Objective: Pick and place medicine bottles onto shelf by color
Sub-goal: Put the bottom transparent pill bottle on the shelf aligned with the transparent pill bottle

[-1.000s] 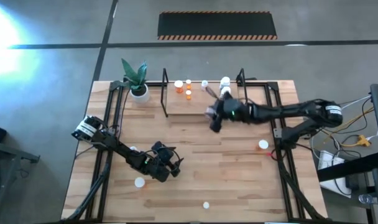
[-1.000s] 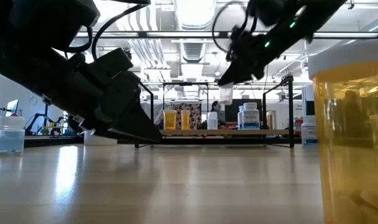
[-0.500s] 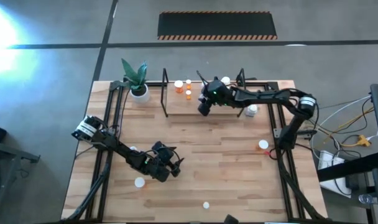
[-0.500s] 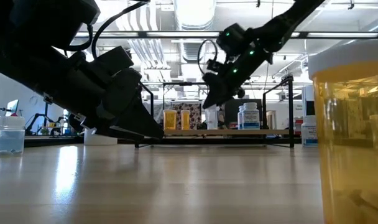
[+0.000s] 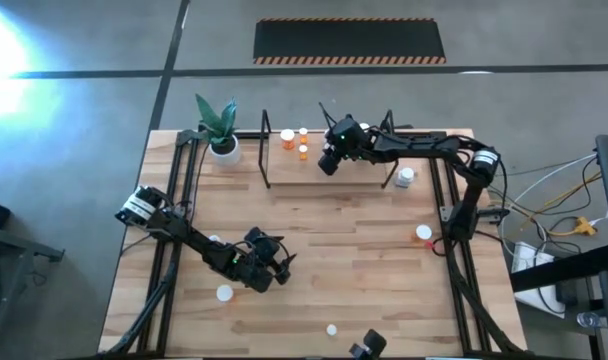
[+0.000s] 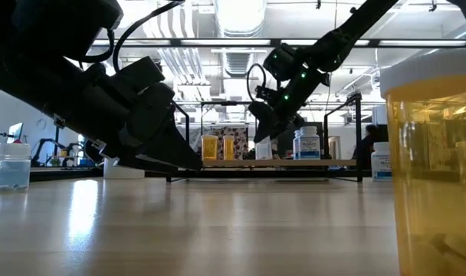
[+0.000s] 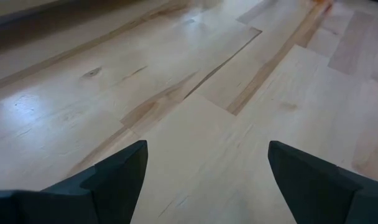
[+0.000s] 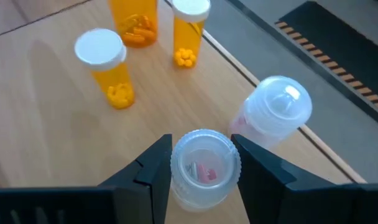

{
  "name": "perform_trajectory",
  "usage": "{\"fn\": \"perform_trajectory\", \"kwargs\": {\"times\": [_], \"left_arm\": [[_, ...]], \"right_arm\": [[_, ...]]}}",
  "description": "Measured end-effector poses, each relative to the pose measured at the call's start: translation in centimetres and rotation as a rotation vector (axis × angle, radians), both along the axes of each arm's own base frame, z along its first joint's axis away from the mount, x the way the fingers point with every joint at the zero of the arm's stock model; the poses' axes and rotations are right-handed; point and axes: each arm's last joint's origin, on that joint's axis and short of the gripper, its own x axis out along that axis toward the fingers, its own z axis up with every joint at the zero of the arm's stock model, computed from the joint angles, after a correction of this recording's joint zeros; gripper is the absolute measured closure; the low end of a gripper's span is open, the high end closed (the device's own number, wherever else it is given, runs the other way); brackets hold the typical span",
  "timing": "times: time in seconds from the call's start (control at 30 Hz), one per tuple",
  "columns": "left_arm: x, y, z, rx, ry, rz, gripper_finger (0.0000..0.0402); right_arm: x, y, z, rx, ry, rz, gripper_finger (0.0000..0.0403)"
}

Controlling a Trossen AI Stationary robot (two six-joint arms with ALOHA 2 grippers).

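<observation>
My right gripper is over the wooden shelf at the table's far side, shut on a small clear bottle with pink pills inside. In the low view this bottle sits at board level below the gripper. Three orange bottles and another clear bottle stand on the shelf close by. My left gripper is open and empty low over the bare tabletop near the front left; its own view shows its gripper spread wide. My right gripper pinches the clear bottle's round side between its two fingers, one on each side. The fingers come from above, slanting down. The bottle stands upright; whether its base rests on the shelf board or hangs just above it, I cannot tell.
A potted plant stands left of the shelf. A white bottle and an orange one are on the right, with more small bottles at the front. A large orange bottle stands close to the low camera.
My right gripper has carried the clear bottle toward the table's far edge and a little left, from beside the shelf's front to over its board, and has come down until the bottle is at shelf level beside the other clear bottle.
</observation>
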Motion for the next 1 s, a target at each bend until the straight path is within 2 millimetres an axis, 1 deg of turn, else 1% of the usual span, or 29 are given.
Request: {"fn": "perform_trajectory", "kwargs": {"times": [0.4, 0.63, 0.73, 0.87, 1.0], "left_arm": [[0.0, 0.0, 0.0, 0.0, -0.001, 0.0, 0.0086], [0.0, 0.0, 0.0, 0.0, -0.001, 0.0, 0.0086], [0.0, 0.0, 0.0, -0.001, -0.001, -0.001, 0.0086], [0.0, 0.0, 0.0, -0.001, -0.001, -0.001, 0.0086], [0.0, 0.0, 0.0, -0.002, -0.004, -0.001, 0.0086]], "right_arm": [[-0.1, -0.1, 0.0, 0.001, -0.003, -0.005, 0.0254], [0.0, 0.0, 0.3, 0.007, -0.022, 0.034, 0.0247], [-0.1, 0.1, 0.6, 0.005, -0.033, 0.039, 0.0221], [-0.2, 0.2, 1.4, -0.019, -0.04, 0.053, 0.017], [-0.8, 0.5, 3.1, -0.063, -0.049, 0.08, 0.0136]]}}
